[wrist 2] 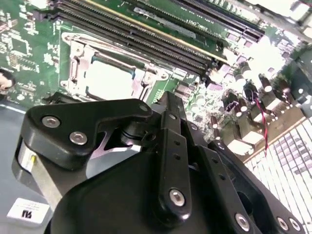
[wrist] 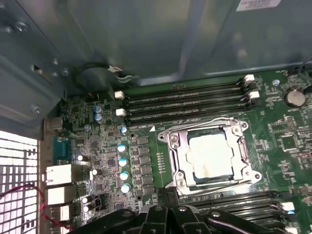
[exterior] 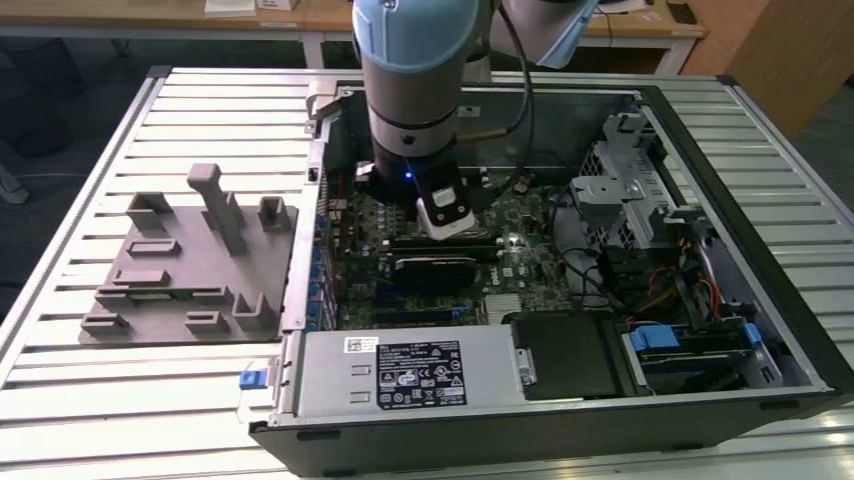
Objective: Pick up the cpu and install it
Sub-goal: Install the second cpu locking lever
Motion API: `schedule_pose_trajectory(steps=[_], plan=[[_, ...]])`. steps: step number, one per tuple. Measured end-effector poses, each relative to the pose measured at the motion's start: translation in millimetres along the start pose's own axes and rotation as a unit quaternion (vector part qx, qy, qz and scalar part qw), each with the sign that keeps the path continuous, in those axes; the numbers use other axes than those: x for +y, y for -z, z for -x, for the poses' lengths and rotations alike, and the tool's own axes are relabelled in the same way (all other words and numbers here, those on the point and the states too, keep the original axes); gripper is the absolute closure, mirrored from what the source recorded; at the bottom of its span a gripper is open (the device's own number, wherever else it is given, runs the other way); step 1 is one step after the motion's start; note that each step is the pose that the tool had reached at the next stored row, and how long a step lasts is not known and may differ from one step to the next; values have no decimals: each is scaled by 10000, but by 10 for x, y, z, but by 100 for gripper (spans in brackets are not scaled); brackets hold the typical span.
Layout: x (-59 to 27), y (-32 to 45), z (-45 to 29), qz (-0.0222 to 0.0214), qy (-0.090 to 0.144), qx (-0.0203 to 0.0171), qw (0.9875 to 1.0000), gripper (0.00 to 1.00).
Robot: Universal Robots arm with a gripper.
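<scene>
Sitting in socket (wrist: 210,158): cpu (wrist: 210,155)

Even overhead room light falls on my work table (exterior: 80,330) in the exterior view, with soft, short shadows. The inside of the computer case (exterior: 747,200) sits darker. In the second wrist view my gripper (wrist 2: 161,146) looms close and soft-edged, while glare washes out the capacitors (wrist 2: 253,73) to white. In the first wrist view the cpu (wrist: 210,155) top shines pale, and the vent grille (wrist: 17,165) blows out bright.
</scene>
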State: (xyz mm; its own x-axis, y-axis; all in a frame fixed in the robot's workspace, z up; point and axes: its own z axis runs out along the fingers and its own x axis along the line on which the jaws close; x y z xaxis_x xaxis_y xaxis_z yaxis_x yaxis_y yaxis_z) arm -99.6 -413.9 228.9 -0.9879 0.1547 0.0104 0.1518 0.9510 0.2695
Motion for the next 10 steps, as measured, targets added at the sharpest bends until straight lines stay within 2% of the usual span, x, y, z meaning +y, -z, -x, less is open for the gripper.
schedule_pose_trajectory(steps=[2,6,10], plan=[[1,-1,1,-9,2,-3,10000,89],[11,-1,19,-128,-16,-26,9999,89],[49,-12,70,-189,-41,-43,9998,89]])
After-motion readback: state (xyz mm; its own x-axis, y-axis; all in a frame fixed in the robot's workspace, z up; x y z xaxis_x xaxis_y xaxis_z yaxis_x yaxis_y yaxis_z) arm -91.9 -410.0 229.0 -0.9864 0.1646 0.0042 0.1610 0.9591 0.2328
